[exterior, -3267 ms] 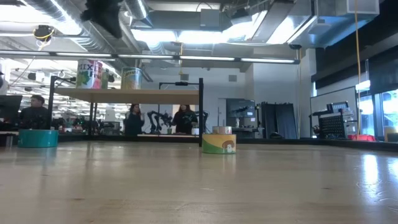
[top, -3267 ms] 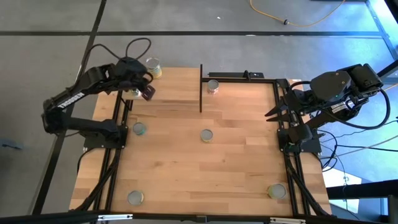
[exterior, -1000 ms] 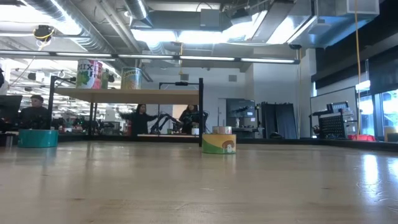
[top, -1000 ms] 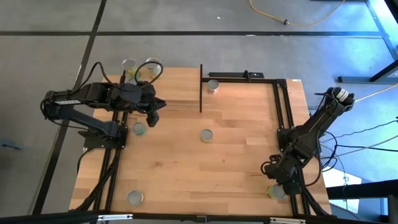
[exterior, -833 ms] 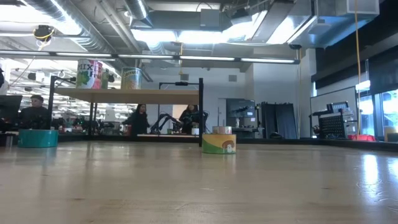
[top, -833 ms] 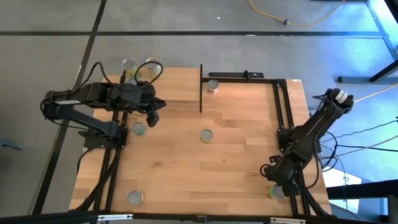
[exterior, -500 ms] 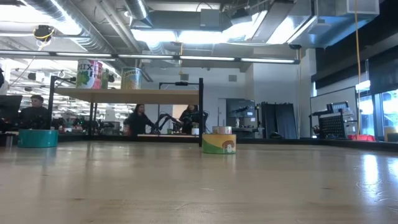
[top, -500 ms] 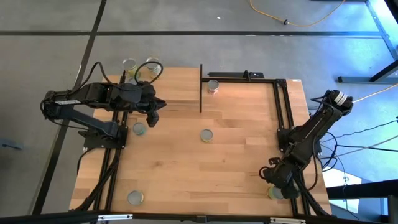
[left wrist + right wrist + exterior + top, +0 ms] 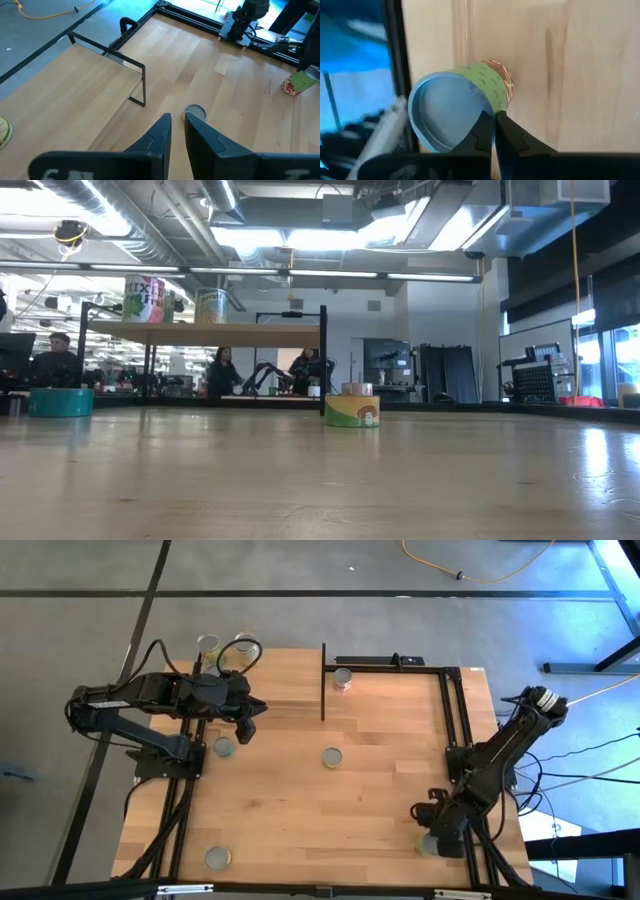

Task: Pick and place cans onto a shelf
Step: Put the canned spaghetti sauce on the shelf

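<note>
Here the right hand [image 9: 494,131], fingers together, partly hides a green can [image 9: 462,102]; the left hand [image 9: 177,131] hovers nearly closed, empty.

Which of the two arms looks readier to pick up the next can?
The right. Its gripper is down at the green-labelled can by the table's near right corner, fingers closed on its rim. The left gripper hovers beside the shelf, not over any can.
</note>
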